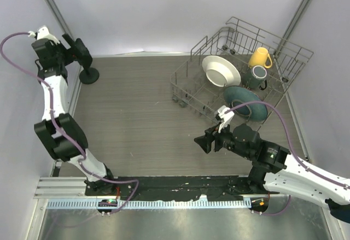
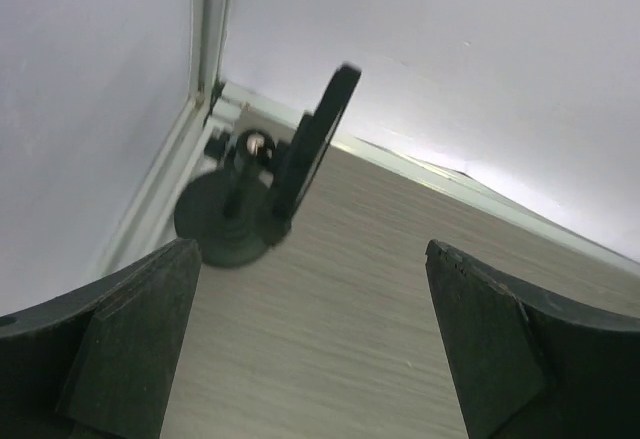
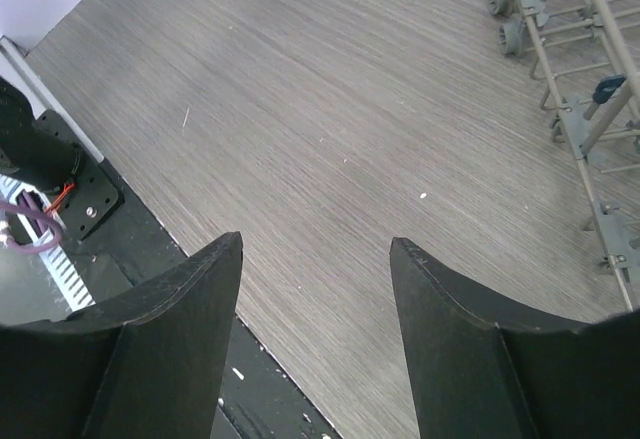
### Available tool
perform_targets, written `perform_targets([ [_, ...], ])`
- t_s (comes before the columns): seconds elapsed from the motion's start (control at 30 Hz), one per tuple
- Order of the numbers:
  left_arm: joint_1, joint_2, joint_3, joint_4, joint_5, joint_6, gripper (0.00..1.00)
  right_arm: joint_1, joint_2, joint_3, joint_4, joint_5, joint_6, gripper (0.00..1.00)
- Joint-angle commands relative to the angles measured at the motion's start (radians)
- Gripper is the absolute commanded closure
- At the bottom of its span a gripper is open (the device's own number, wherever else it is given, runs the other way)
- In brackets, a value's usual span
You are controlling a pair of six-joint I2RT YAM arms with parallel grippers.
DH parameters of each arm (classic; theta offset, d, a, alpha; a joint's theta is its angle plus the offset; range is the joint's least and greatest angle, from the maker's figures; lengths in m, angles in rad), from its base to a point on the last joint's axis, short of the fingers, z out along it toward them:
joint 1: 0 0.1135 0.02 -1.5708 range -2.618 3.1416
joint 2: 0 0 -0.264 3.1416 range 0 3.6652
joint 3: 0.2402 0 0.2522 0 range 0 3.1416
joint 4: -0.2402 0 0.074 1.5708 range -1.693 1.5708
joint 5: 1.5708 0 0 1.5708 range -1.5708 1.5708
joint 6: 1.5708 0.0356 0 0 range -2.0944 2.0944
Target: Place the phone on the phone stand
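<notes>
Left tool [image 2: 312, 309] spread wide, empty, phone [image 2: 322, 134] resting on phone stand [image 2: 225, 221]; right tool [image 3: 315, 299] half-open

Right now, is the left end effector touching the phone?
Apart. Left wrist view: table shows between the open left end effector and the phone.

No text, label, brand, number or sign can be read in any view. The phone [image 2: 318, 139], the phone stand [image 2: 222, 221] and the yellow mug [image 1: 260, 58] show no legible marking.
</notes>
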Motion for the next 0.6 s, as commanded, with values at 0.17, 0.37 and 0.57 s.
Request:
perform_targets([
  [0.17,-0.149,-0.421,-0.363,-0.040,-0.020,-0.335,0.00,-0.004,0.060,0.113,-0.127,0.334,0.149,0.30],
  [0.37,-0.629,-0.567,-0.301,-0.111,-0.142,-0.170,0.00,-0.006,0.148,0.282,-0.288,0.552,0.167,0.27],
  [0.57,-0.944,-0.536,-0.117,-0.183,-0.154,-0.044,0.00,-0.007,0.119,0.448,-0.352,0.686,0.052,0.22],
])
